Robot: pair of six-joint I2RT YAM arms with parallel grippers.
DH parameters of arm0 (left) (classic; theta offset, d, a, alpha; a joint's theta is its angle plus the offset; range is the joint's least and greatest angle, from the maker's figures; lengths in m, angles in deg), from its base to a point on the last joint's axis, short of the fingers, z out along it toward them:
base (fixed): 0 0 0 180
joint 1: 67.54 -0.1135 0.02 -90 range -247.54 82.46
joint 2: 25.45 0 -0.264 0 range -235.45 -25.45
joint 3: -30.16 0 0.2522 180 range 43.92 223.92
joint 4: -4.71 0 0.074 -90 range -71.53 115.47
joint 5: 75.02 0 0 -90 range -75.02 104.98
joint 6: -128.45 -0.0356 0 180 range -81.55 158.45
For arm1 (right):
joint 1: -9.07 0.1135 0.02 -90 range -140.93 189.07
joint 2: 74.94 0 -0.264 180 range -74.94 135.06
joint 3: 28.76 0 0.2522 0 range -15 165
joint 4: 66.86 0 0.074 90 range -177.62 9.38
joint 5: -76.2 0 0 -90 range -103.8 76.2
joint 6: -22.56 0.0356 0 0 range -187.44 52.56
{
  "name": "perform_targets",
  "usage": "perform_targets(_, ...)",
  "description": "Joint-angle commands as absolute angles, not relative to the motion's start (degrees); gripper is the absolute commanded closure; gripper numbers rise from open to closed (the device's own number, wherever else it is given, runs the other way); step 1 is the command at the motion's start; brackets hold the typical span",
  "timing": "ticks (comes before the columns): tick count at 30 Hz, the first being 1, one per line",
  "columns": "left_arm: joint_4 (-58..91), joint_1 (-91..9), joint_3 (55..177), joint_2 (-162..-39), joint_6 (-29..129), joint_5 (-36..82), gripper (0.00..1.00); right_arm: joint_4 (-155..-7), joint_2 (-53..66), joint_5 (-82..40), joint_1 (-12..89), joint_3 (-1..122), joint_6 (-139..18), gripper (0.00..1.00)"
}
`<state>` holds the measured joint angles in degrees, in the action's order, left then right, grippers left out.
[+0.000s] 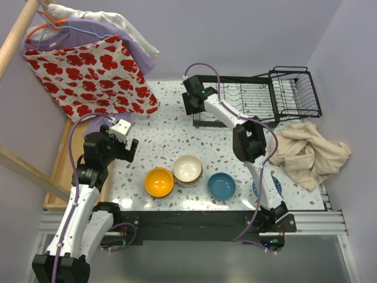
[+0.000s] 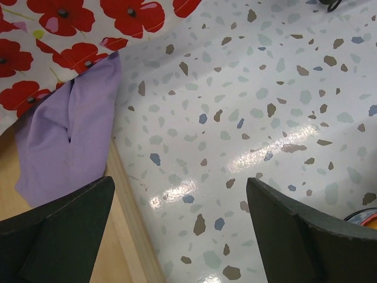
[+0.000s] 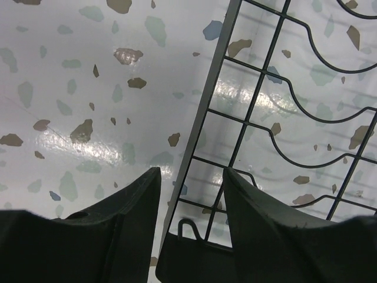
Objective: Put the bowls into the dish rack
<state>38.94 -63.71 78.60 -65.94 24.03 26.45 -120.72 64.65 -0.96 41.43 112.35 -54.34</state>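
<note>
**Right gripper straddles the dish rack's edge; bowls sit on the table**

The right gripper (image 3: 189, 172) hangs over the left end of the black wire dish rack (image 1: 253, 97). Its fingers (image 3: 138, 194) are partly apart, the rack's rim wire runs between them, and they clamp nothing.

The left gripper (image 2: 179, 186) hovers wide open and empty above the terrazzo table (image 1: 159, 138), near a purple cloth (image 2: 70, 130) and the wooden tray (image 2: 126, 236).

Near the front edge lie an orange-yellow bowl (image 1: 159, 181), a cream bowl (image 1: 187, 168) stacked on another, and a plain blue bowl (image 1: 221, 186). A blue-white patterned bowl (image 1: 275, 186) sits partly hidden behind the right arm. No bowl is in the rack. A beige towel (image 1: 306, 152) lies beside it.
</note>
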Motion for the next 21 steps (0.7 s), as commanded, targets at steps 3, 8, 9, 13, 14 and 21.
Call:
perform_targets(3, 35.4, -64.2, 79.3, -65.4, 25.0, 28.3, 0.00, -118.4, 63.4, 2.4, 42.8, 114.6, -55.0, 0.60)
perform_targets(8, 34.4, -64.2, 78.6, -65.0, 24.4, 28.5, 0.00, -118.3, 61.3, 3.0, 44.5, 111.0, -55.9, 0.75)
perform_targets(9, 34.1, -64.1, 78.3, -64.6, 24.3, 28.5, 0.00, -118.4, 60.9, 2.9, 45.1, 110.3, -56.2, 0.84)
perform_targets(13, 33.8, -64.2, 77.7, -63.3, 23.8, 28.6, 0.00, -118.9, 58.7, 3.4, 46.7, 106.7, -56.5, 0.96)
perform_targets(14, 33.6, -64.2, 77.5, -63.1, 23.5, 28.5, 0.00, -119.0, 57.7, 3.6, 47.0, 106.1, -56.4, 0.96)
perform_targets(21, 33.2, -64.1, 75.7, -59.8, 21.6, 29.0, 0.00, -119.4, 52.8, 5.0, 51.4, 99.9, -56.7, 1.00)
